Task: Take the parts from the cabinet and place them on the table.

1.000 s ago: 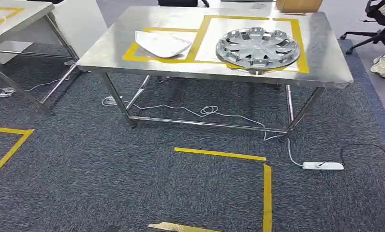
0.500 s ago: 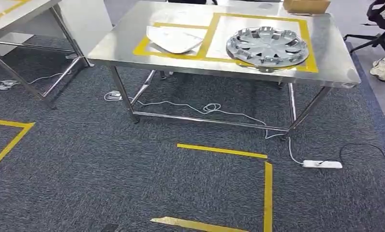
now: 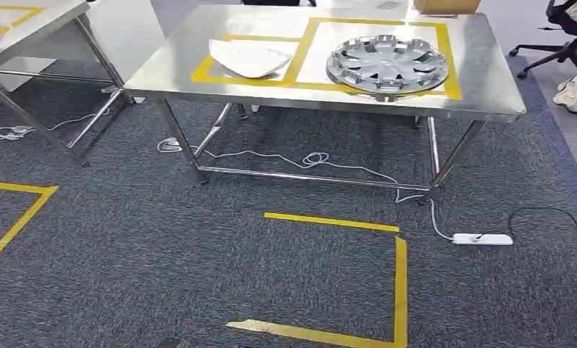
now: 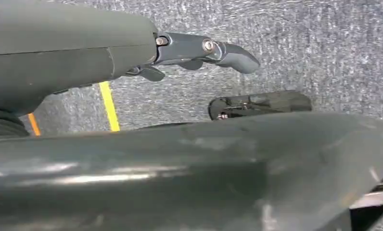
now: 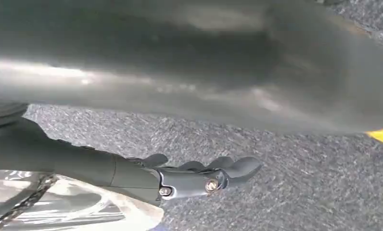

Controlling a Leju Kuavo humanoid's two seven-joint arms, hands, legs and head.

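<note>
Though the hubcap and white panel lie on the table, the hubcap sits near the table's front edge — a bump could tip it off. Left hand hangs slack, empty; right hand perhaps grips clear wrapping — I cannot tell.

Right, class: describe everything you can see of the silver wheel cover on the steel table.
The wheel cover is a round, silver-grey disc, plastic by its look, with curved spokes, dark openings between them and a raised centre. It lies flat, face up, on a white sheet inside the larger yellow-taped rectangle on the table, its near edge overlapping the tape. Nothing else touches it; a white part lies apart in the neighbouring rectangle.
</note>
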